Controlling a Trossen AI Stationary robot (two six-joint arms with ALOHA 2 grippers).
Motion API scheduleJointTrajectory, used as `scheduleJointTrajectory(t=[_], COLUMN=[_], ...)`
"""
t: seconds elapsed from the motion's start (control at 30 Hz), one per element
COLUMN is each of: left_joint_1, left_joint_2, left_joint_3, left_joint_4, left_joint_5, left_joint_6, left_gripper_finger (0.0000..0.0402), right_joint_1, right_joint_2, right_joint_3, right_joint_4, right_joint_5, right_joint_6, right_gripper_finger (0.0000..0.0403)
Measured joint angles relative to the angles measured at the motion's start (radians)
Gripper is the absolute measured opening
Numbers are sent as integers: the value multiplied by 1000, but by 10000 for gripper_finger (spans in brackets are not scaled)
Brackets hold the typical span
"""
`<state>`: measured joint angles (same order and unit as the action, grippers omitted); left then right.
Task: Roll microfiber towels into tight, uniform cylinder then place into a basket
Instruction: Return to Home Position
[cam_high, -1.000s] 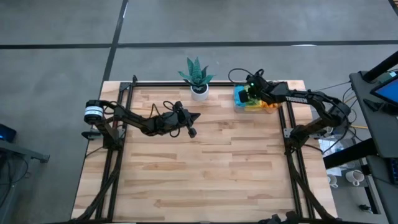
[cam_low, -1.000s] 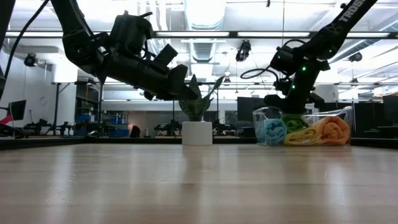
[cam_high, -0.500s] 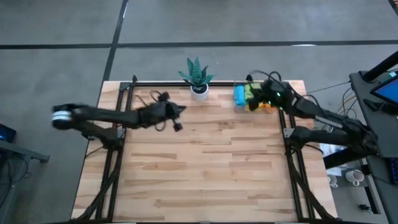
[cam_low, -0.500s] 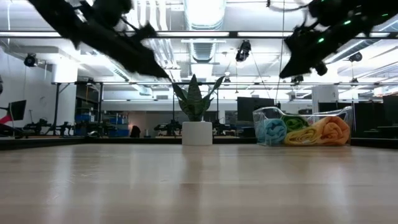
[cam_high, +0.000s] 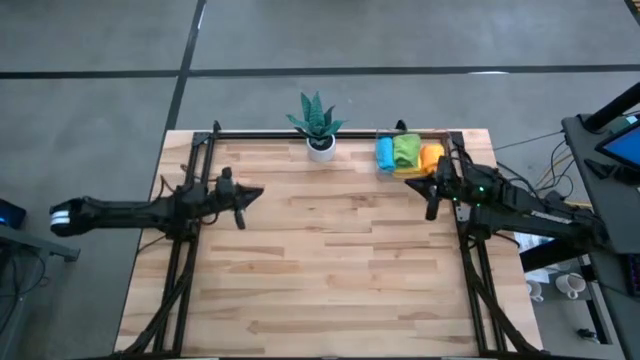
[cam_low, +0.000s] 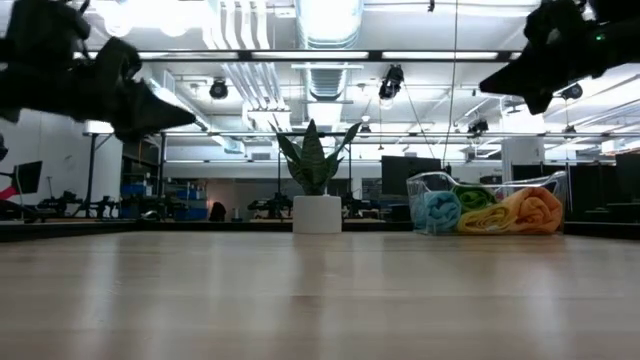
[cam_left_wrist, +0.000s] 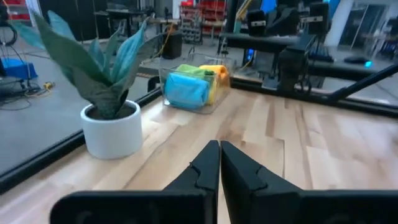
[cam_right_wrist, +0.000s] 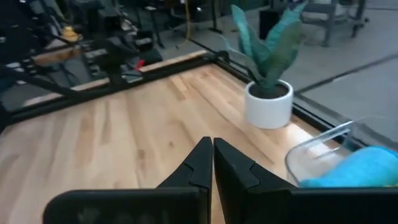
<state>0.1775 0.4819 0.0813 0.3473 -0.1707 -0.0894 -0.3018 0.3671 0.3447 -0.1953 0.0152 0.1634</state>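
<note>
The basket (cam_high: 410, 155), a clear plastic bin, stands at the table's far edge, right of centre. In it lie rolled microfiber towels: a blue one (cam_high: 385, 153), a green one, a yellow one and an orange one (cam_high: 431, 157). The low view shows the same rolls, blue (cam_low: 437, 211), green (cam_low: 475, 197), yellow and orange (cam_low: 531, 210). My left gripper (cam_high: 256, 192) hangs shut and empty above the table's left part, pointing level toward the right. My right gripper (cam_high: 430, 188) hangs shut and empty just near-side of the basket, pointing toward the far left.
A green spiky plant in a white pot (cam_high: 319, 128) stands at the far edge, left of the basket. Black frame rails (cam_high: 190, 200) run along the table's left, right and far sides. The bare wooden tabletop (cam_high: 330, 260) stretches between the arms and toward the near edge.
Both arms have drawn back, shut all the while. My left gripper has gone from the table's middle toward its left edge and risen. My right gripper has left the basket, gone toward the near edge, risen and tipped up from pointing down to nearly level.
</note>
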Motion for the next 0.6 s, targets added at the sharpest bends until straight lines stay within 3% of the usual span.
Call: scheduleJointTrajectory(t=[0.13, 0.33, 0.43, 0.6], left_joint_1=[-9, -9, -9, -9], left_joint_2=[-134, -321, -396, -462], left_joint_3=[-72, -73, -73, -73], left_joint_4=[-29, -246, -301, -301], left_joint_5=[-7, -22, -20, -19], left_joint_6=[-10, 9, 12, 18], left_gripper_finger=[0, 0, 0, 0], right_joint_1=[37, 92, 130, 201], right_joint_2=[-73, -139, -156, -159], right_joint_3=[-9, -36, -104, -242], right_joint_4=[-80, -68, -1, 258], right_joint_5=[0, 3, 3, 3], right_joint_6=[29, 137, 146, 121], right_gripper_finger=[9, 9, 9, 9])
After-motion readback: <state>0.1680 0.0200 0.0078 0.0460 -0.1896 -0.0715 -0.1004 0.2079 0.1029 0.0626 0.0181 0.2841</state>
